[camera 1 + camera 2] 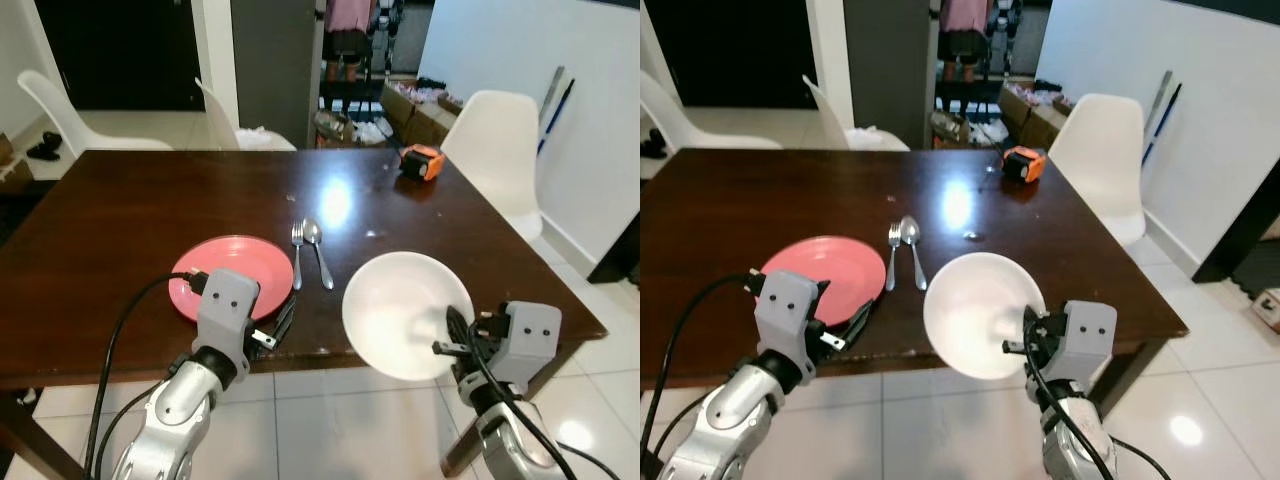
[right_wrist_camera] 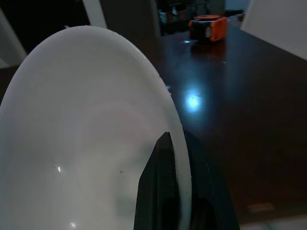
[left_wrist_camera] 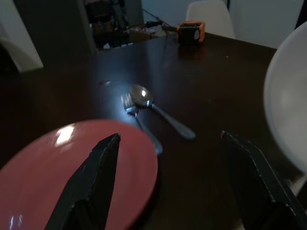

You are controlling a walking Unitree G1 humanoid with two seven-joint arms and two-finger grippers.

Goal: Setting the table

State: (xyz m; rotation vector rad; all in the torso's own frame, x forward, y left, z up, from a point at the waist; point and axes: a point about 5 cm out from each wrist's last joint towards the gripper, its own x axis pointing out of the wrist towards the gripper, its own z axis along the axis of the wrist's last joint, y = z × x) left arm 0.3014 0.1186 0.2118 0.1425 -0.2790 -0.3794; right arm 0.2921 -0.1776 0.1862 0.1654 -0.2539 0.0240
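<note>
Our right gripper (image 1: pixel 450 335) has its jaws clamped on the rim of a white plate (image 1: pixel 405 312), one black finger (image 2: pixel 160 191) pressed against the smooth glazed inner face and the other behind the rim. The plate is round, glossy and shallowly dished; it is held tilted over the near edge of the tabletop (image 1: pixel 120 215), its face turned toward our head camera.

Our left gripper (image 1: pixel 283 322) rests low at the near edge, jaws wide apart. One tapered black finger (image 3: pixel 91 184) lies over the edge of a pink plate (image 1: pixel 232 275); the other (image 3: pixel 254 177) sits off to the side, over bare wood. The pink plate is round, flat and matte with a faint sheen, and lies flat on the tabletop.

Just beside the pink plate, toward our right, lie a metal fork (image 1: pixel 297 255) and a metal spoon (image 1: pixel 318 250), side by side, heads pointing away from us, polished and reflective.

The tabletop is dark brown wood, rectangular, with a lacquered surface that carries a bright glare. Near its far right corner sits a small orange-and-black object (image 1: pixel 421 162), blocky in shape. White moulded chairs (image 1: pixel 495 150) with curved shells stand around the table on a pale tiled floor (image 1: pixel 330 420).
</note>
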